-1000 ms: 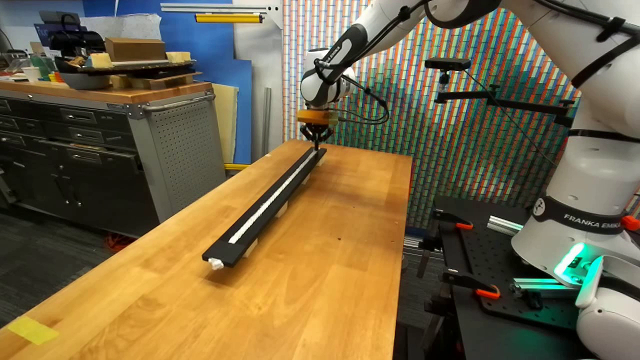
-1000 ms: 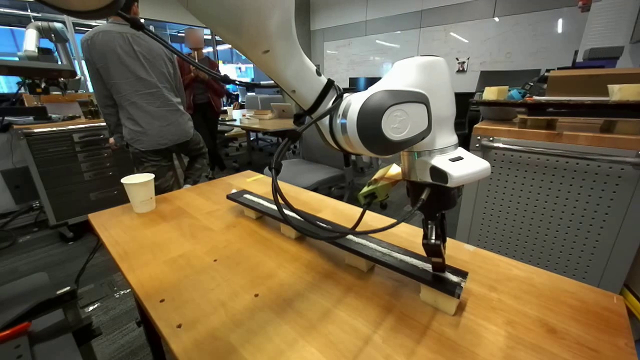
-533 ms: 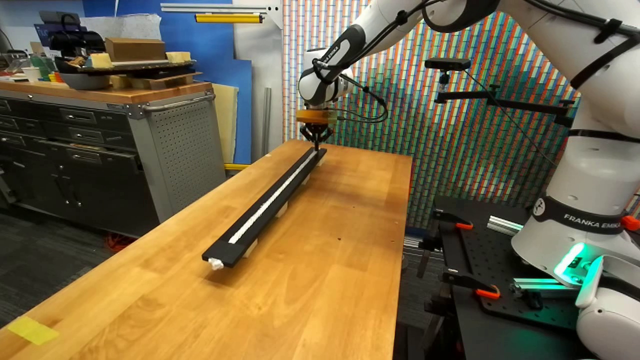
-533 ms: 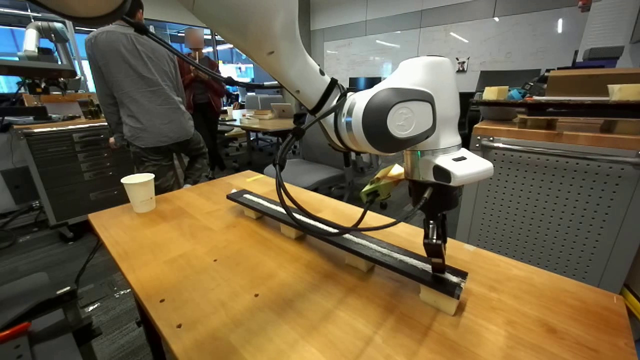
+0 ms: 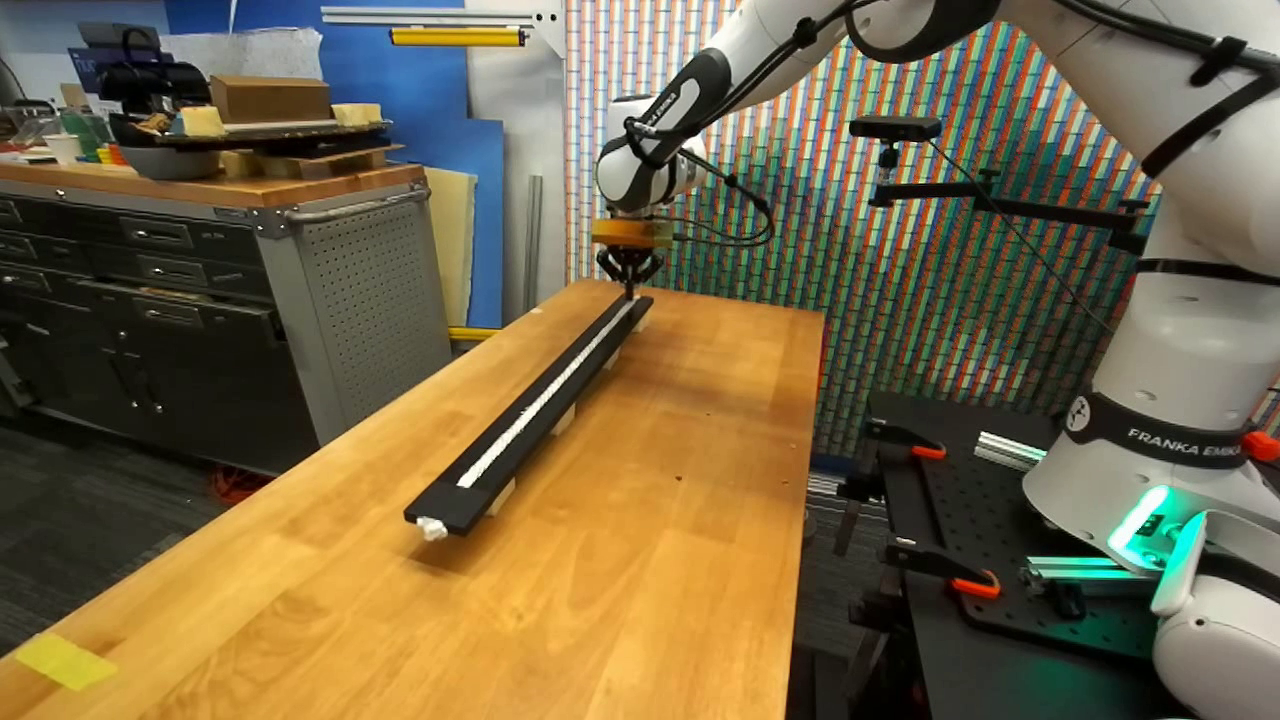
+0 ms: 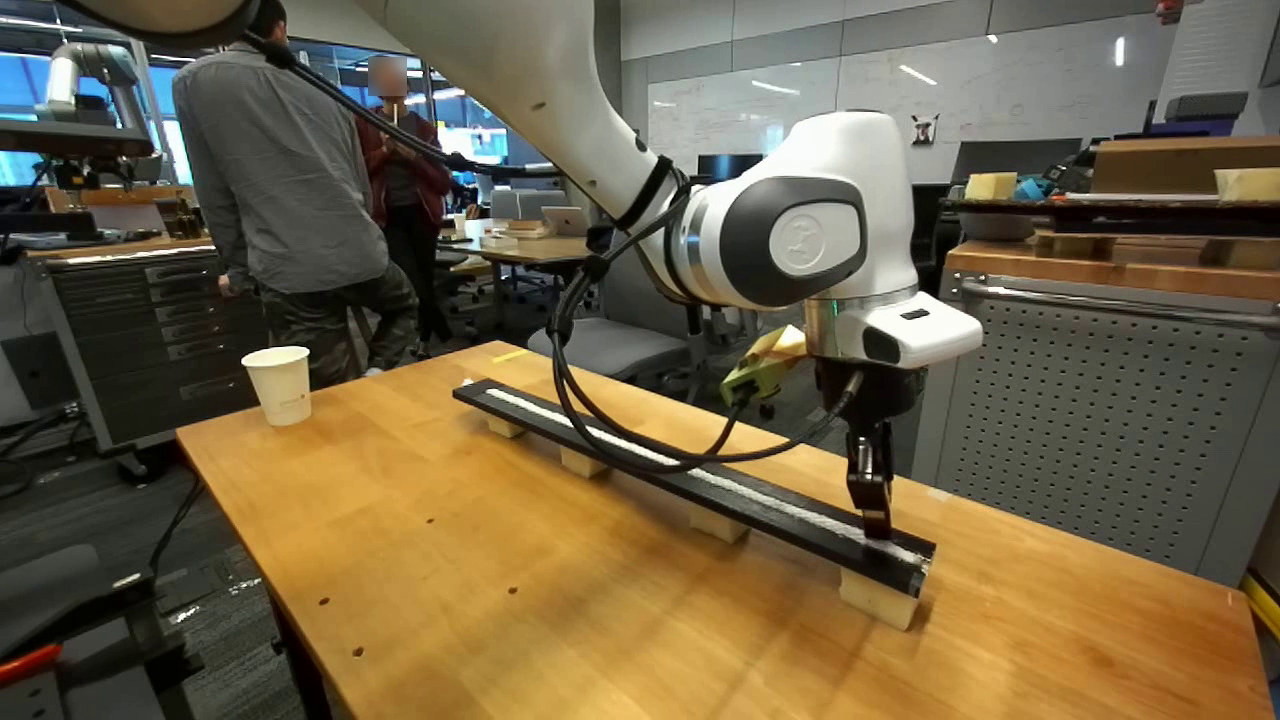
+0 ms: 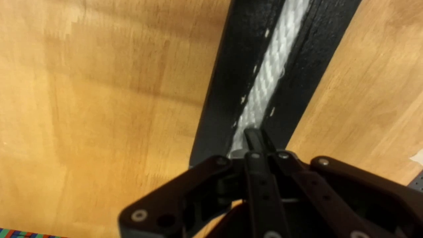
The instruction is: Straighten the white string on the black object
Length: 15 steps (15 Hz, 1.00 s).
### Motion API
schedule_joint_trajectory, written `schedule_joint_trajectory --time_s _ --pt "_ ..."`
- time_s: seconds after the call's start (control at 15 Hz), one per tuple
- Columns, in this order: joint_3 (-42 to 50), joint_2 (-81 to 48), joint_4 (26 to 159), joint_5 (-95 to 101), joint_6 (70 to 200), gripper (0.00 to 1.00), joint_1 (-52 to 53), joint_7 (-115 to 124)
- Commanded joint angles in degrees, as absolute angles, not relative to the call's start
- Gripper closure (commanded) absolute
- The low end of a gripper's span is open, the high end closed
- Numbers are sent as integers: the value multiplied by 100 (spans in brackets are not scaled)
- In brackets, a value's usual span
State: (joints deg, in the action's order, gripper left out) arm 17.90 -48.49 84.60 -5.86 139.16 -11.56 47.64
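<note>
The robot arm (image 6: 803, 243) is bent over the wooden table (image 5: 640, 560), and its gripper (image 6: 877, 535) points straight down to the black bar (image 6: 770, 522). I take the middle of this bar as the centre of my clock. In an exterior view the bar goes from ten o'clock to four o'clock, and the gripper is close to the four o'clock end. Its jaws are pressed together, one finger beside the other. The tips are at the white string (image 7: 271, 67); whether they touch it or are just above it, I cannot tell.

The string lies on top of the bar, along its length, and it looks quite straight. In the wrist view it comes down from one o'clock toward the fingertips (image 7: 253, 140), with small pale marks beside it on the black surface. At the near end of the bar, in an exterior view, there is a white tuft (image 5: 432, 527); if it belongs to the string, I cannot say.

Several wooden blocks (image 6: 878, 600) carry the bar above the table. A paper cup (image 6: 278, 385) stands upright on the table, between nine and ten o'clock, well apart from the bar. In an exterior view a piece of yellow tape (image 5: 66, 661) is at eight o'clock.
</note>
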Motion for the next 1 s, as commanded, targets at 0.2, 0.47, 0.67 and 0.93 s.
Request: schedule_joint_trajectory --time_s 0.2,0.47,0.67,0.93 --pt "1664 -3657 10162 -526 15317 100 -724 4099" --pt "1400 -3000 10959 -594 15461 100 -616 3318" --pt "1296 -2499 11471 -568 15370 100 -473 2937" --pt "1120 -1746 12119 -528 15308 100 -308 2381"
